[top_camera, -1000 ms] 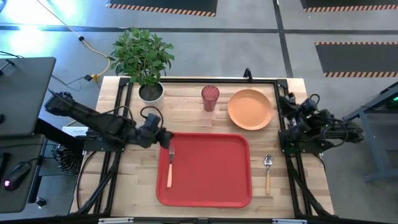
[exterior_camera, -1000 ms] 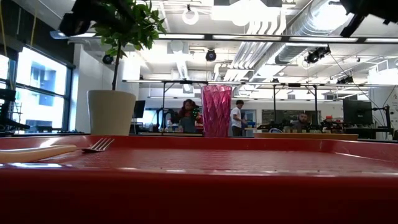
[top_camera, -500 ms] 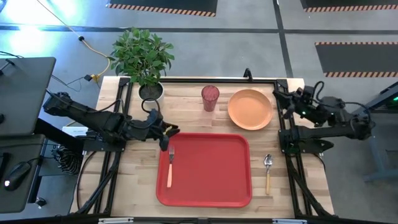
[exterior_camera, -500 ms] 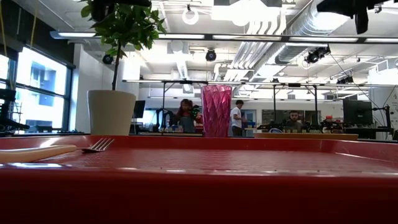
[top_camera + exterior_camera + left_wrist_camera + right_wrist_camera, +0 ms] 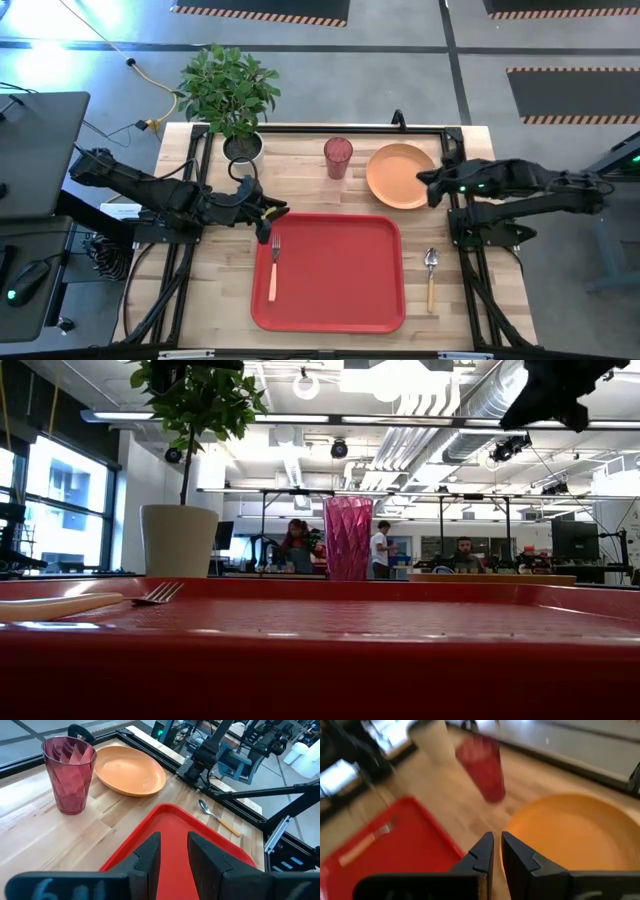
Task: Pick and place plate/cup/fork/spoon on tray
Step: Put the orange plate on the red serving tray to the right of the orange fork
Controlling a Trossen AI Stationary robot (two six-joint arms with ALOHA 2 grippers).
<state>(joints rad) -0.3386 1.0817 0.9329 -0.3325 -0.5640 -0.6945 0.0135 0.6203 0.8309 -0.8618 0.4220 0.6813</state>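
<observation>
The red tray (image 5: 335, 275) lies at the table's middle front. The fork (image 5: 273, 266) lies on the tray's left part, tines toward the far edge. The spoon (image 5: 431, 276) lies on the table right of the tray. The orange plate (image 5: 400, 175) and the pink cup (image 5: 338, 157) stand on the table beyond the tray. My left gripper (image 5: 270, 214) hovers at the tray's far left corner, slightly open and empty (image 5: 174, 852). My right gripper (image 5: 425, 182) is shut and empty, high above the plate's right rim (image 5: 496, 840).
A white plant pot (image 5: 243, 148) stands at the table's far left, left of the cup. A black frame rail (image 5: 320, 128) runs along the far edge and down both sides. People stand far off in the room behind the table (image 5: 380, 548).
My right gripper has swung from the table's right edge toward the left, out over the plate's right rim. My left gripper has tipped up somewhat from a downward slant and reaches a little farther right at the tray's far left corner. The tableware has stayed still.
</observation>
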